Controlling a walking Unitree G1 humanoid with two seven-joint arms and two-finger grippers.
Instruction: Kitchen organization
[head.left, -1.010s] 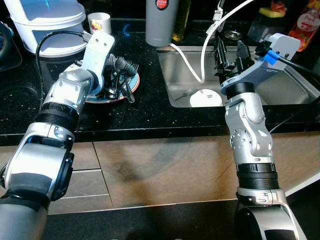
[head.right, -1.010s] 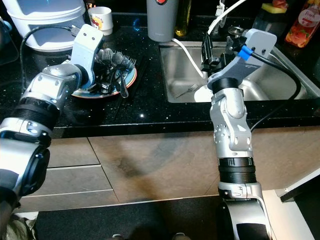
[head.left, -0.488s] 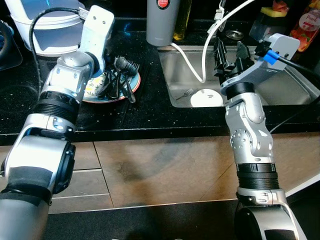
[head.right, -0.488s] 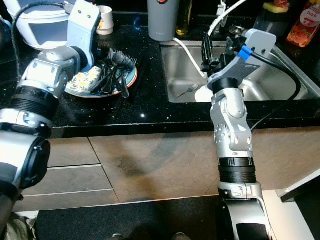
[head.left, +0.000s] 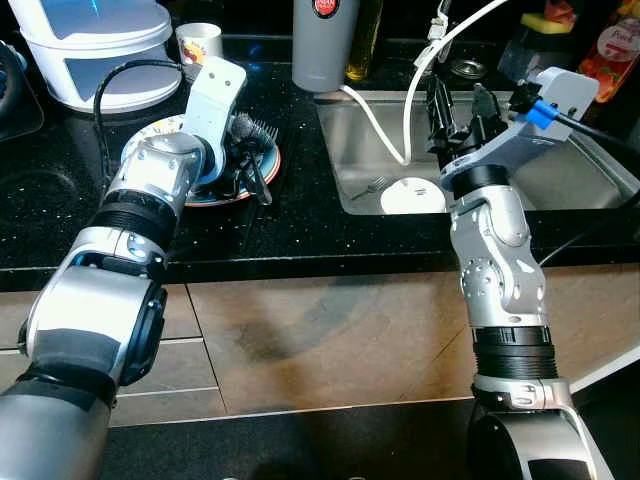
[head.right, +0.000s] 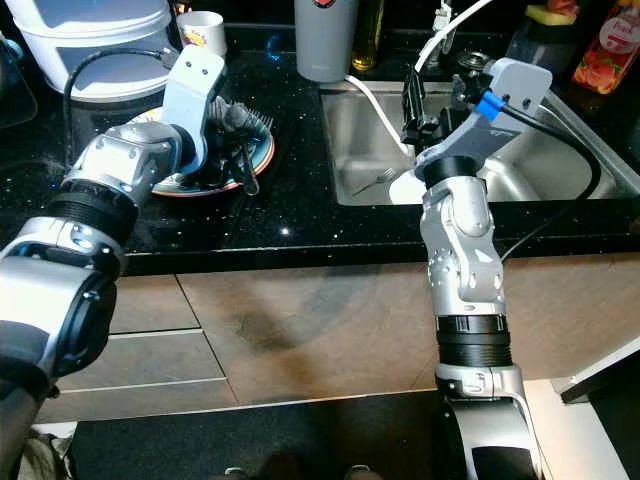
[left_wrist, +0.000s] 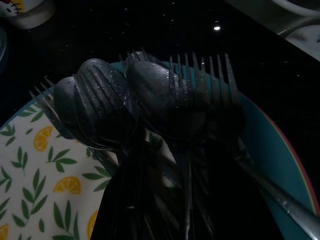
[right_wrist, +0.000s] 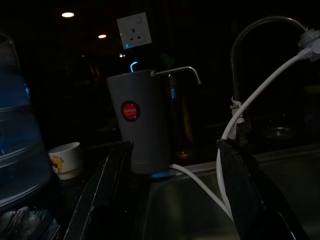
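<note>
Black speckled desk w/ a steel sink (head.left: 560, 185) set into its right half, wood cabinet fronts below. On the desk's left part, towards the back edge, sits a plate (head.left: 150, 140) w/ a lemon-and-leaf print, and on it a heap of dark cutlery (left_wrist: 165, 100), forks and spoons piled together, tines pointing toward the back edge. Left gripper (head.left: 232, 150) is down over that heap; its fingers are lost among the dark cutlery, so can't tell if they're spread, pinched or holding anything. Right gripper (head.left: 455, 105) hangs above the sink's left side near the tap, fingers (right_wrist: 252, 195) spread apart w/ nothing between them. In the sink: a small white dish (head.left: 411, 196) and one fork (head.left: 368, 187) just beside it, plus a white hose (head.left: 385, 125) trailing in from the tap. At the desk's back edge: a grey jug (head.left: 324, 45), a small white cup (head.left: 198, 42) and a stack of big white plastic containers at the back left corner. Progress, as I read it: early to mid. Cutlery is gathered on the plate but not put away; dish + fork still in the sink. Left to do, prob.: lift the cutlery, sort or stow it, clear the sink.
</note>
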